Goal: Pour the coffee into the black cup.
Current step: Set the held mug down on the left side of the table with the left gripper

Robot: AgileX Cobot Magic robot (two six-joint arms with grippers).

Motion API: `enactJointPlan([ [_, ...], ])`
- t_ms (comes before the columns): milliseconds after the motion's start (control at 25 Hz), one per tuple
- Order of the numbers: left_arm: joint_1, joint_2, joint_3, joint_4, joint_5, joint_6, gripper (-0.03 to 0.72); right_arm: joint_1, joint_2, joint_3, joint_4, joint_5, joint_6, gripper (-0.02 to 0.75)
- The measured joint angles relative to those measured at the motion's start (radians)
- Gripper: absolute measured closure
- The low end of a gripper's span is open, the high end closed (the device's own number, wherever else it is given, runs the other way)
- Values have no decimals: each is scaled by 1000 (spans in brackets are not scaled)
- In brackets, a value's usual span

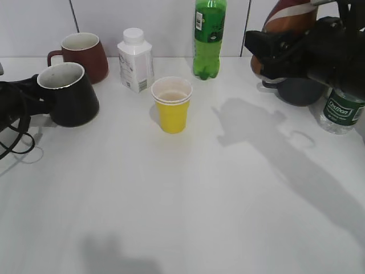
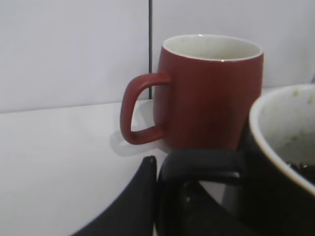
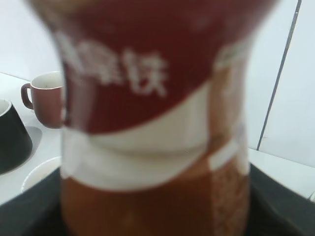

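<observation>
The coffee bottle [image 1: 288, 17], brown with a red-and-white label, hangs above the worktop [image 1: 188, 194] at far right of the yellow paper cup [image 1: 171, 104], clamped between the right gripper's [image 1: 285, 51] fingers. The black cup [image 1: 68, 94] sits left of the yellow cup, tilted, its handle gripped by the left gripper's [image 1: 34, 98] fingers [image 2: 197, 164]. Behind the black cup stands a maroon mug [image 1: 82, 55]. Behind the yellow cup stand a white carton [image 1: 136, 60] and a green soda bottle [image 1: 209, 37]; a clear water bottle [image 1: 341, 114] and dark grey mug [image 1: 299, 91] sit far right.
</observation>
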Motion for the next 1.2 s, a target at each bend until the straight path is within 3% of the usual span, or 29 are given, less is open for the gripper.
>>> enactJointPlan([
  [440,0,9,2,-3,-23,2,620,0,0,0,0,0,0,211],
  [800,0,-3,56,-16,-50,-10,441,0,0,0,0,0,0,211],
  [1200,0,-132,218,-45,-51,-11,431,0,0,0,14,5,0,211],
])
